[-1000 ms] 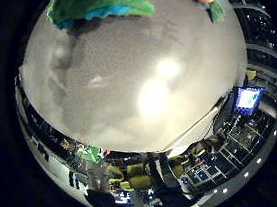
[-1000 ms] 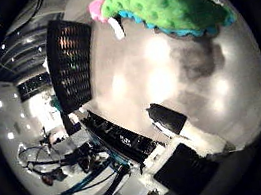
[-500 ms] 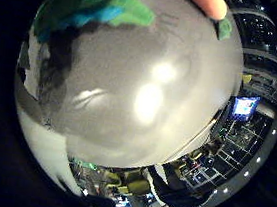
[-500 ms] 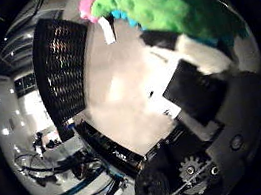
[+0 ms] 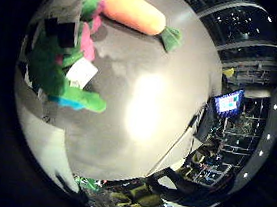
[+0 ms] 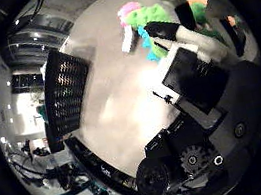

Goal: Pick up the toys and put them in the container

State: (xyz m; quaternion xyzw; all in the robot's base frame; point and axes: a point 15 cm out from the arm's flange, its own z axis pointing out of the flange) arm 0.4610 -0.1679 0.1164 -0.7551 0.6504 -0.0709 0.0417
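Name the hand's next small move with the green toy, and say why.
Probably close the fingers further round the green plush toy before lifting. The hand is already at it, fingers lying across it, yet the toy still seems to rest on the table, beside the orange carrot toy. The black container stands apart.

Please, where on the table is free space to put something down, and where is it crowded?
Free: the wide bare table between the green plush toy and the table's far edge, and the strip between that toy and the black mesh container. Crowded: around the green toy, where the orange carrot toy and the robot hand are.
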